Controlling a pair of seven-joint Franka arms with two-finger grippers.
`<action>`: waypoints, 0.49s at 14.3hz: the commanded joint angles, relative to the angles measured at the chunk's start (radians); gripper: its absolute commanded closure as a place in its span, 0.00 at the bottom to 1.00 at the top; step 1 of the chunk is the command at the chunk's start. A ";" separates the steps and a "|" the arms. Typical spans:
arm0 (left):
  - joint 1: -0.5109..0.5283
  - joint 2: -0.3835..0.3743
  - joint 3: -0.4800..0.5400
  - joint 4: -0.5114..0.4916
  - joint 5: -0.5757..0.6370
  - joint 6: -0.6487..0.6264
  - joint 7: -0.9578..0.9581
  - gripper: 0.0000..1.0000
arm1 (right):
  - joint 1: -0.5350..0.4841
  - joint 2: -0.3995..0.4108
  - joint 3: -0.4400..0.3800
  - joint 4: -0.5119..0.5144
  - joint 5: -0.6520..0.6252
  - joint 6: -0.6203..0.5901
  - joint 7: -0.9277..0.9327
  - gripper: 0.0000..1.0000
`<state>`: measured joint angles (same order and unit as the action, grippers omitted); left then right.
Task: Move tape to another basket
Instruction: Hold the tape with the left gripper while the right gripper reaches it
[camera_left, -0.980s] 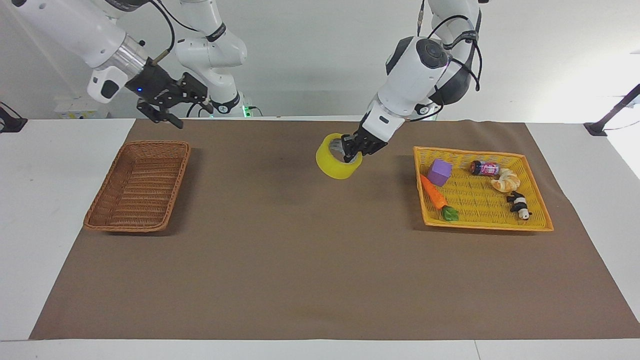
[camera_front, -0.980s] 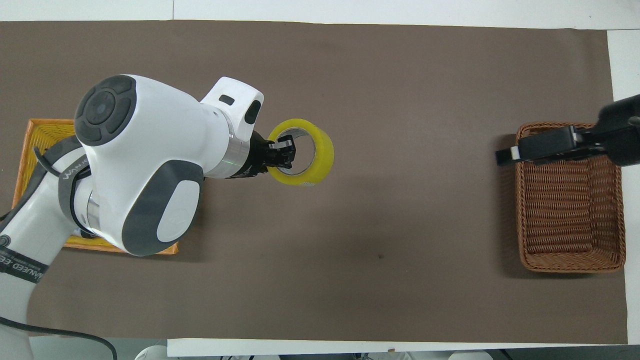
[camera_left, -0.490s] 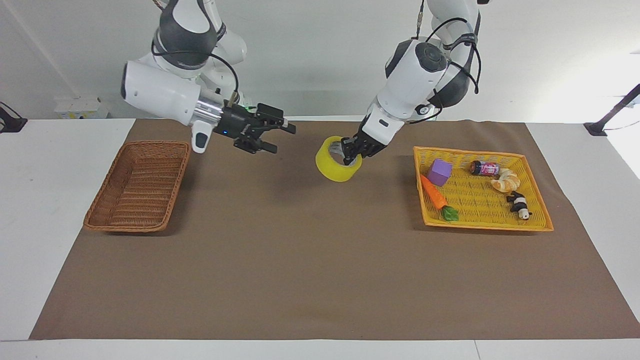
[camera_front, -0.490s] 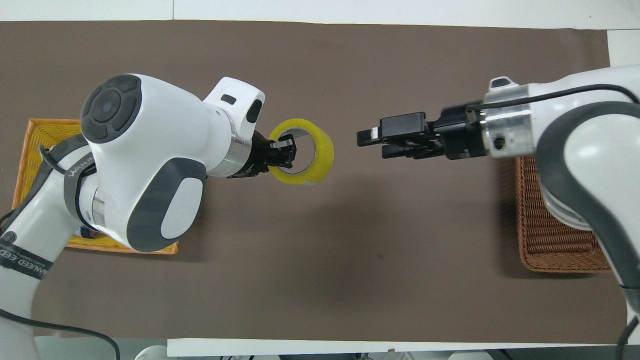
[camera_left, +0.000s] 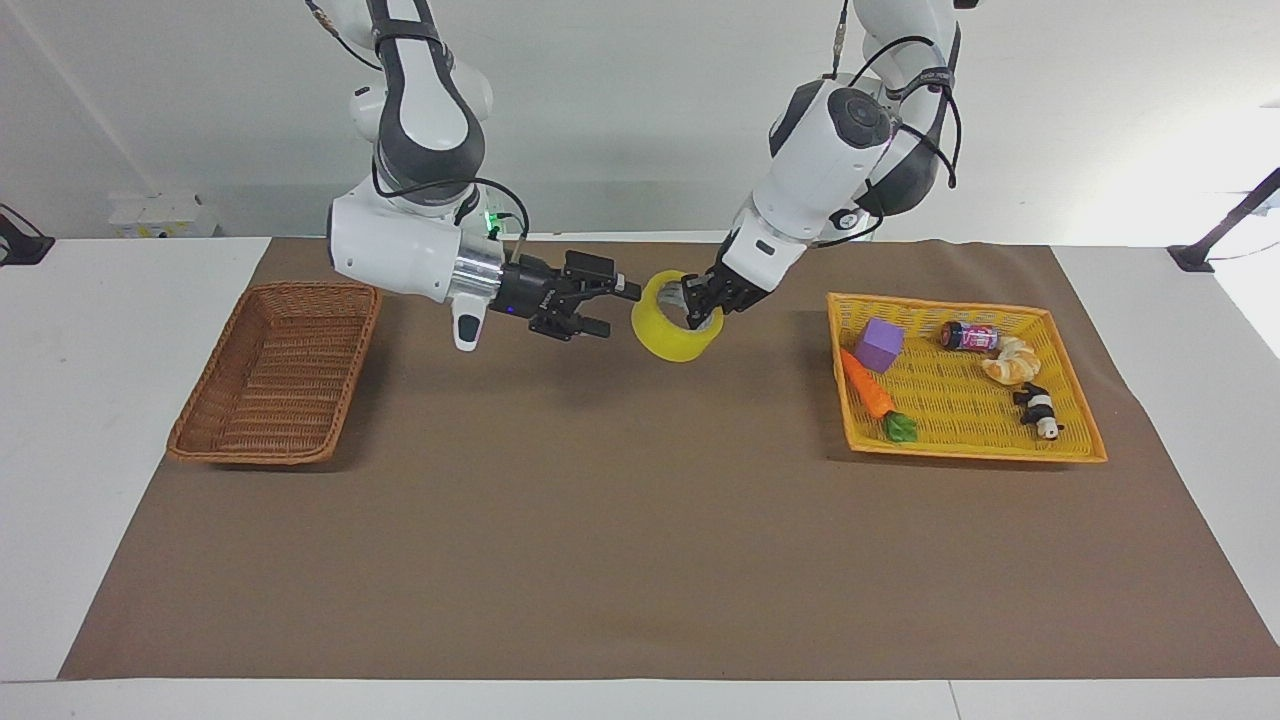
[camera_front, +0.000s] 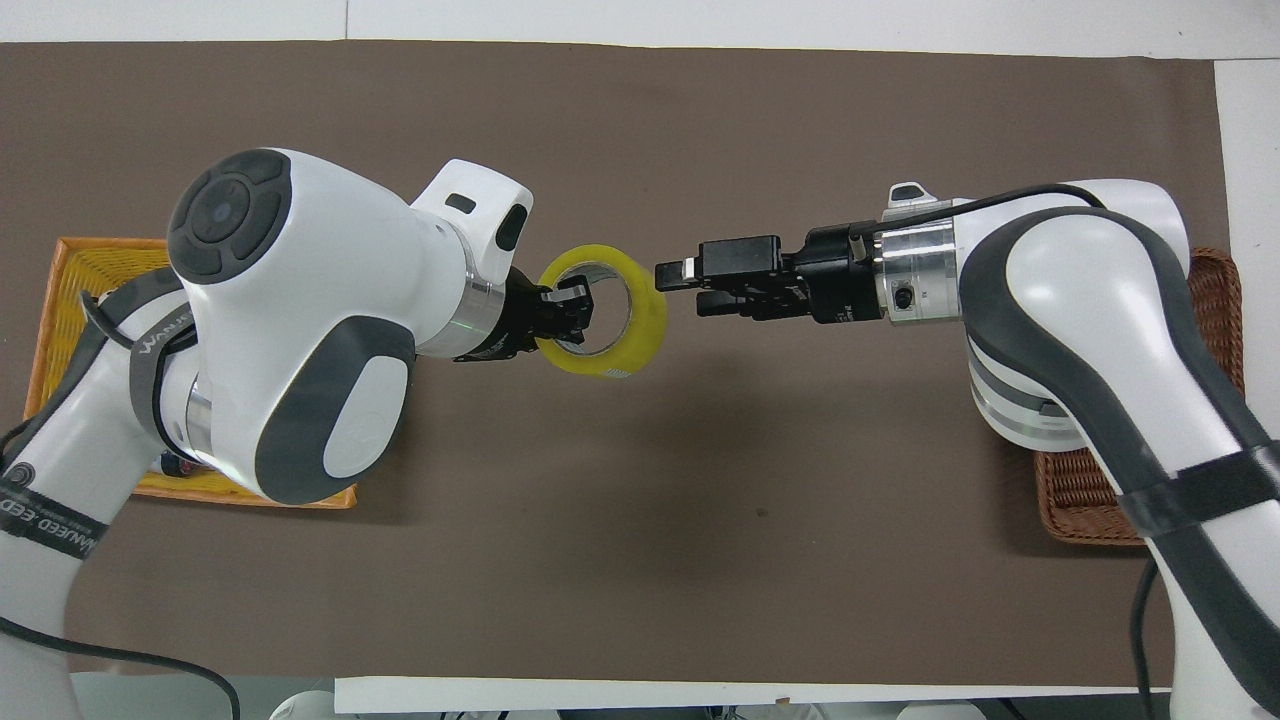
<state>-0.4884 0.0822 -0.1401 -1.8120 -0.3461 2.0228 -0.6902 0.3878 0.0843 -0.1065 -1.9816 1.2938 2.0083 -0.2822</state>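
Note:
The yellow tape (camera_left: 672, 338) hangs in the air over the middle of the brown mat, with its pale core showing. My left gripper (camera_left: 703, 301) is shut on the tape's wall, one finger inside the core; it also shows in the overhead view (camera_front: 566, 308). My right gripper (camera_left: 620, 310) is open, level with the tape, and its fingertips are right at the tape's outer wall (camera_front: 652, 312); I cannot tell whether they touch it. The right gripper also shows in the overhead view (camera_front: 686, 288). The brown wicker basket (camera_left: 275, 370) stands empty at the right arm's end of the table.
A flat yellow tray (camera_left: 960, 450) at the left arm's end holds a purple cube (camera_left: 879, 344), a carrot (camera_left: 868, 390), a small can (camera_left: 968, 336), a croissant (camera_left: 1012, 362) and a panda toy (camera_left: 1038, 410). In the overhead view the right arm covers most of the brown basket (camera_front: 1085, 500).
My right arm has swung from over the brown basket toward the middle of the mat and brought its open gripper up to the tape. The left gripper and tape have barely moved.

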 joint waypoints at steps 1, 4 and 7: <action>-0.013 -0.002 0.013 0.014 -0.002 -0.019 -0.015 1.00 | 0.057 -0.011 -0.005 -0.039 0.067 0.055 -0.022 0.01; -0.013 -0.002 0.014 0.014 -0.002 -0.019 -0.015 1.00 | 0.063 -0.011 -0.005 -0.040 0.078 0.060 -0.015 0.01; -0.013 -0.002 0.014 0.014 -0.002 -0.021 -0.015 1.00 | 0.056 -0.011 -0.007 -0.040 0.078 0.047 -0.017 0.04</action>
<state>-0.4890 0.0822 -0.1396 -1.8120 -0.3461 2.0219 -0.6904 0.4520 0.0852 -0.1104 -2.0042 1.3497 2.0637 -0.2822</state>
